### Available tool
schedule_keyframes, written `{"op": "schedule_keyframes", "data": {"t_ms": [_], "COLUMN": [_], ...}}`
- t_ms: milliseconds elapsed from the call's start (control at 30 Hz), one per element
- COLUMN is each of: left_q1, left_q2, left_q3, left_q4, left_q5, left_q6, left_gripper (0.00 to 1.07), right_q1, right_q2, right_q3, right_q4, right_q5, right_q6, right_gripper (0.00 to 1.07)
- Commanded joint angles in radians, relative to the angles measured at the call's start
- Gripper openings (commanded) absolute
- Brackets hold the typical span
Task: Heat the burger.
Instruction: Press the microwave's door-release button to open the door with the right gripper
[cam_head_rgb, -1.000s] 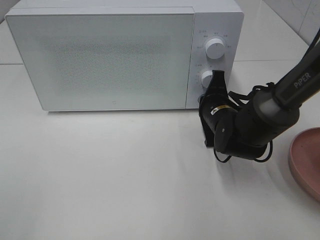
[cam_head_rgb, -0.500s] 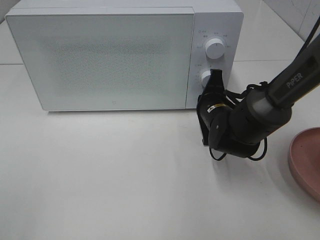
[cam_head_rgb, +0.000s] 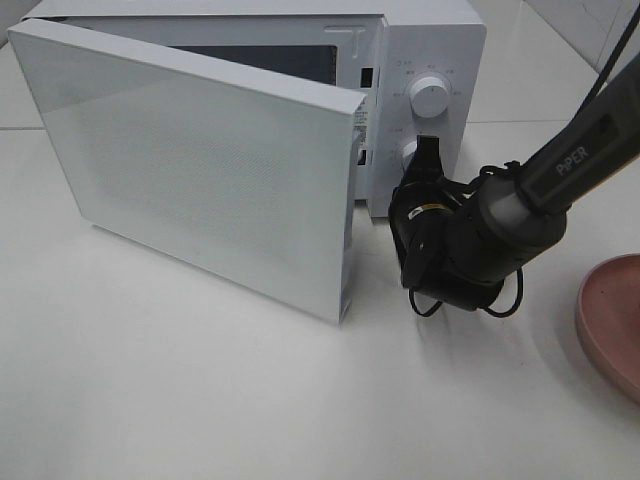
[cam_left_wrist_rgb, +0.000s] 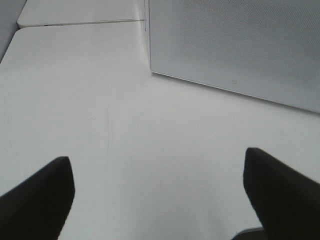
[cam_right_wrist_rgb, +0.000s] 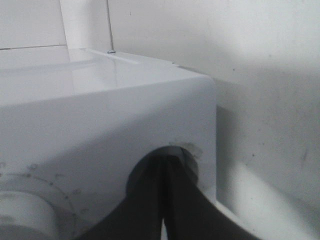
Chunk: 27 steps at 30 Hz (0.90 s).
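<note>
The burger is out of view in every frame. The white microwave (cam_head_rgb: 430, 40) stands at the back of the table, and its door (cam_head_rgb: 200, 170) is swung partly open toward the front. My right gripper (cam_head_rgb: 428, 152) is shut, its tips pressed against the control panel at the lower knob (cam_head_rgb: 408, 155). In the right wrist view the closed fingertips (cam_right_wrist_rgb: 164, 200) sit in a round recess of the panel (cam_right_wrist_rgb: 100, 125). My left gripper (cam_left_wrist_rgb: 160, 200) is open above the bare table, with nothing between its dark fingers (cam_left_wrist_rgb: 40, 195). It faces the door (cam_left_wrist_rgb: 235, 45).
A pink round plate (cam_head_rgb: 612, 325) lies at the right edge of the table, with nothing visible on it. The upper knob (cam_head_rgb: 430, 97) is above my right gripper. The open door juts out over the table's middle. White tabletop (cam_head_rgb: 200, 400) spreads in front.
The microwave door, closed in both earlier frames, has sprung partly open toward the front. My right arm has shifted slightly left, its tip still at the lower knob.
</note>
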<state>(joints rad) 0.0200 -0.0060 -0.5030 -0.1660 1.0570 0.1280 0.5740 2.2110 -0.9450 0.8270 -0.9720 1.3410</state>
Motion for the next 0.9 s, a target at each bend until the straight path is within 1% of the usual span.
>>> {"op": "schedule_keyframes", "data": {"t_ms": [33, 200, 433, 500, 533, 567, 600, 633, 700, 767, 867, 900], "left_q1": [0.001, 0.001, 0.001, 0.001, 0.001, 0.001, 0.001, 0.001, 0.001, 0.001, 0.001, 0.001], "left_q2": [-0.021, -0.021, -0.021, -0.021, -0.021, -0.021, -0.021, -0.021, -0.021, -0.021, -0.021, -0.021], "left_q3": [0.003, 0.003, 0.003, 0.003, 0.003, 0.003, 0.003, 0.003, 0.003, 0.003, 0.003, 0.003], "left_q4": [-0.008, -0.008, -0.008, -0.008, -0.008, -0.008, -0.008, -0.008, -0.008, -0.008, -0.008, -0.008], "left_q5": [-0.017, -0.017, -0.017, -0.017, -0.017, -0.017, -0.017, -0.017, -0.017, -0.017, -0.017, -0.017], "left_q6": [-0.001, -0.001, -0.001, 0.000, 0.000, 0.000, 0.000, 0.000, -0.001, -0.001, -0.001, -0.001], "left_gripper": [0.84, 0.84, 0.84, 0.84, 0.84, 0.84, 0.84, 0.84, 0.84, 0.84, 0.84, 0.84], "right_q1": [-0.036, -0.036, -0.032, -0.032, -0.032, -0.032, -0.032, -0.032, -0.032, -0.032, -0.032, -0.032], "right_q2": [0.014, 0.013, -0.009, -0.036, -0.036, -0.052, -0.052, -0.070, -0.079, -0.111, -0.120, -0.138], "right_q3": [-0.077, -0.074, -0.058, -0.024, -0.024, 0.002, 0.002, 0.027, 0.039, 0.075, 0.084, 0.098], "right_q4": [-0.087, -0.089, -0.123, -0.121, -0.121, -0.122, -0.122, -0.131, -0.137, -0.182, -0.192, -0.193], "right_q5": [-0.123, -0.112, -0.090, -0.067, -0.067, -0.055, -0.055, -0.024, -0.012, 0.035, 0.050, 0.088], "right_q6": [-0.003, -0.004, -0.004, -0.004, -0.004, -0.004, -0.004, -0.004, -0.001, 0.009, 0.015, 0.017], "right_gripper": [0.00, 0.00, 0.00, 0.00, 0.00, 0.00, 0.00, 0.00, 0.00, 0.00, 0.00, 0.00]}}
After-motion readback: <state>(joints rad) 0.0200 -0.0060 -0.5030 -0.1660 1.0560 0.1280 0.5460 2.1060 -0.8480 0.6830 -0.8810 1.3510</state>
